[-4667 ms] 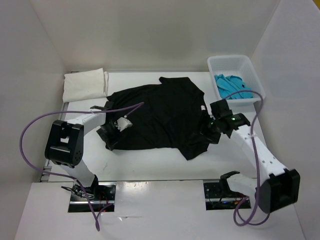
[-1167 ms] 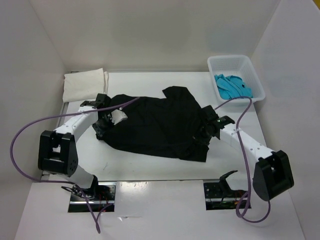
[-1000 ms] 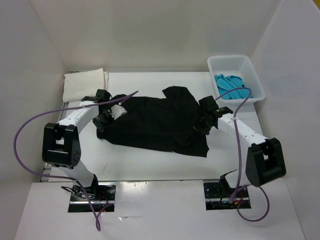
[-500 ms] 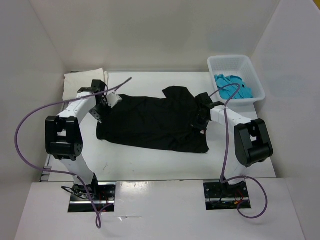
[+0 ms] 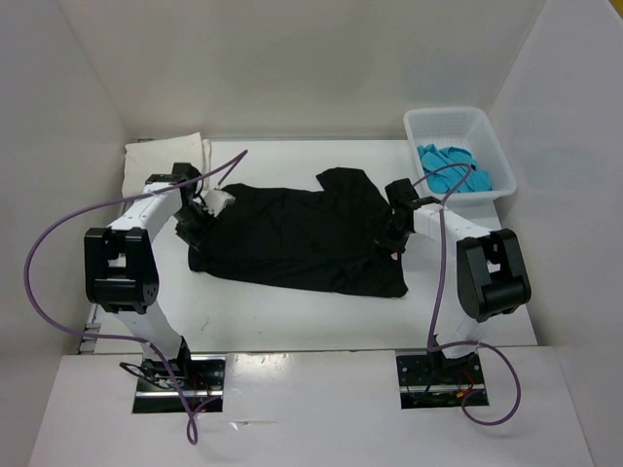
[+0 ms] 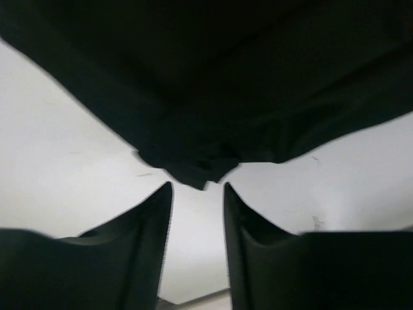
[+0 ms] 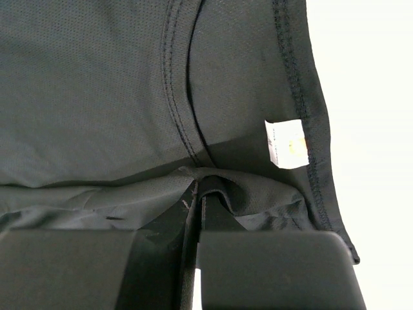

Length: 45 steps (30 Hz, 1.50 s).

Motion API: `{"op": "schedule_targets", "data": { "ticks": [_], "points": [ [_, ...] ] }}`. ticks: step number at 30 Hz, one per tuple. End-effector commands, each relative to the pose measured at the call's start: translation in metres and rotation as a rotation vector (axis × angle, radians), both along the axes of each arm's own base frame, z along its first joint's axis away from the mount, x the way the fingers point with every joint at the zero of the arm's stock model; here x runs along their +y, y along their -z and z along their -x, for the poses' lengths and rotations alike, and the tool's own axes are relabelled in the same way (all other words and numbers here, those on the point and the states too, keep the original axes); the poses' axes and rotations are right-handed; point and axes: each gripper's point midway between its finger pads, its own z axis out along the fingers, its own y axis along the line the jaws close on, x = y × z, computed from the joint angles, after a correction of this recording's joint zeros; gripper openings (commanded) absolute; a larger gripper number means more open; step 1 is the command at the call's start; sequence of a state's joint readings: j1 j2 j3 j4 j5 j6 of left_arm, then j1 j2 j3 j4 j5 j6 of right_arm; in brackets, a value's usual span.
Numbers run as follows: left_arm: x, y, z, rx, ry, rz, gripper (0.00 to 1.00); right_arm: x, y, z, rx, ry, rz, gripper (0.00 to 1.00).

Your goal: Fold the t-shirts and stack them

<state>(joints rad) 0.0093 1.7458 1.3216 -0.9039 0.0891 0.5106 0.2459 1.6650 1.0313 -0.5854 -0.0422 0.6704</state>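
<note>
Both arms have reached farther across the table (image 5: 292, 311) than a few seconds ago, and the black t-shirt (image 5: 292, 238) now lies drawn up into a narrower band across the middle, with its near edge higher up the table than before. At the shirt's left end, the left gripper (image 6: 197, 187) has its fingers parted with only bare table between them; a bunched corner of the cloth sits just past the tips, apart from them. At the right end, the right gripper (image 7: 195, 194) is closed tight, pinching a raised fold of the black cloth just below the collar seam, near a small white label (image 7: 286, 143). A cream t-shirt (image 5: 165, 165) lies folded in the far left corner. A turquoise t-shirt (image 5: 450, 167) sits crumpled inside the white basket (image 5: 492, 146) at the far right.
</note>
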Motion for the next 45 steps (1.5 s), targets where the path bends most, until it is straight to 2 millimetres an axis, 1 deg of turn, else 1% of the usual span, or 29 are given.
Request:
{"op": "schedule_targets", "data": {
  "ticks": [1, 2, 4, 5, 9, 11, 14, 15, 17, 19, 20, 21, 22, 24, 25, 26, 27, 28, 30, 31, 32, 33, 34, 37, 39, 40, 41, 44, 45],
  "points": [
    [-0.023, 0.008, 0.025, 0.094, -0.033, 0.122, 0.41, 0.005, -0.017, -0.022, -0.078, -0.011, -0.033, 0.0],
    [-0.032, 0.01, 0.03, 0.113, -0.05, 0.168, 0.34, 0.006, -0.017, -0.022, -0.077, -0.023, -0.038, 0.0],
    [-0.039, 0.017, 0.034, 0.147, -0.057, 0.21, 0.3, 0.006, -0.017, -0.022, -0.077, -0.023, -0.038, 0.0],
    [-0.04, 0.017, 0.034, 0.147, -0.057, 0.21, 0.3, 0.006, -0.017, -0.022, -0.077, -0.023, -0.038, 0.0],
    [-0.031, 0.025, 0.026, 0.13, -0.085, 0.159, 0.3, 0.006, -0.017, -0.022, -0.077, -0.023, -0.038, 0.0],
    [-0.029, 0.036, 0.028, 0.168, -0.089, 0.147, 0.3, 0.006, -0.017, -0.022, -0.077, -0.023, -0.038, 0.0],
    [-0.023, 0.048, 0.027, 0.197, -0.103, 0.115, 0.3, 0.006, -0.017, -0.022, -0.077, -0.023, -0.038, 0.0],
    [-0.019, 0.049, 0.027, 0.196, -0.113, 0.106, 0.3, 0.006, -0.017, -0.022, -0.077, -0.023, -0.038, 0.0],
    [-0.018, 0.049, 0.022, 0.177, -0.124, 0.097, 0.3, 0.005, -0.02, -0.023, -0.088, -0.02, -0.031, 0.0],
    [-0.008, 0.048, 0.018, 0.153, -0.13, 0.045, 0.32, 0.005, -0.02, -0.023, -0.088, -0.02, -0.031, 0.0],
    [-0.004, 0.048, 0.012, 0.129, -0.132, 0.025, 0.34, 0.005, -0.02, -0.023, -0.088, -0.02, -0.031, 0.0],
    [0.005, 0.045, 0.009, 0.104, -0.139, -0.025, 0.4, 0.001, -0.02, -0.024, -0.088, -0.01, -0.031, 0.0],
    [0.009, 0.045, 0.006, 0.09, -0.142, -0.047, 0.41, 0.001, -0.02, -0.024, -0.088, -0.01, -0.031, 0.0],
    [0.017, 0.045, -0.003, 0.054, -0.151, -0.089, 0.41, 0.001, -0.02, -0.024, -0.088, -0.01, -0.031, 0.0],
    [0.026, 0.044, -0.002, 0.053, -0.165, -0.121, 0.42, 0.001, -0.02, -0.024, -0.089, -0.019, -0.028, 0.0],
    [0.032, 0.042, -0.008, 0.031, -0.168, -0.138, 0.42, 0.001, -0.02, -0.024, -0.089, -0.019, -0.028, 0.0],
    [0.035, 0.041, -0.008, 0.03, -0.17, -0.152, 0.42, -0.002, -0.02, -0.025, -0.089, -0.01, -0.027, 0.0],
    [0.043, 0.04, -0.008, 0.03, -0.174, -0.178, 0.42, -0.004, -0.019, -0.025, -0.091, -0.006, -0.019, 0.0],
    [0.055, 0.034, -0.013, -0.001, -0.205, -0.187, 0.45, -0.003, -0.022, -0.026, -0.1, -0.006, -0.021, 0.0],
    [0.064, 0.027, -0.016, -0.021, -0.217, -0.2, 0.45, -0.004, -0.02, -0.023, -0.091, -0.006, -0.019, 0.0],
    [0.069, 0.022, -0.016, -0.035, -0.23, -0.209, 0.46, -0.008, -0.019, -0.024, -0.093, -0.005, -0.015, 0.0],
    [0.069, 0.021, -0.016, -0.035, -0.22, -0.211, 0.46, -0.008, -0.019, -0.024, -0.093, -0.005, -0.015, 0.0],
    [0.074, 0.015, -0.019, -0.055, -0.235, -0.211, 0.46, -0.008, -0.019, -0.024, -0.093, -0.005, -0.015, 0.0],
    [0.069, 0.011, -0.013, -0.034, -0.228, -0.186, 0.46, -0.008, -0.019, -0.024, -0.093, -0.005, -0.015, 0.0],
    [0.059, -0.003, -0.021, -0.081, -0.217, -0.122, 0.46, -0.006, -0.02, -0.023, -0.091, -0.009, -0.023, 0.0],
    [0.052, -0.005, -0.016, -0.066, -0.209, -0.089, 0.46, -0.006, -0.02, -0.023, -0.091, -0.009, -0.023, 0.0],
    [0.04, -0.011, -0.019, -0.082, -0.182, -0.018, 0.47, -0.006, -0.02, -0.023, -0.091, -0.009, -0.023, 0.0],
    [0.029, -0.013, -0.018, -0.07, -0.169, 0.039, 0.48, -0.006, -0.02, -0.023, -0.091, -0.009, -0.023, 0.0],
    [0.026, -0.007, -0.017, -0.05, -0.166, 0.054, 0.48, -0.006, -0.02, -0.023, -0.091, -0.009, -0.023, 0.0]
  ]
}}
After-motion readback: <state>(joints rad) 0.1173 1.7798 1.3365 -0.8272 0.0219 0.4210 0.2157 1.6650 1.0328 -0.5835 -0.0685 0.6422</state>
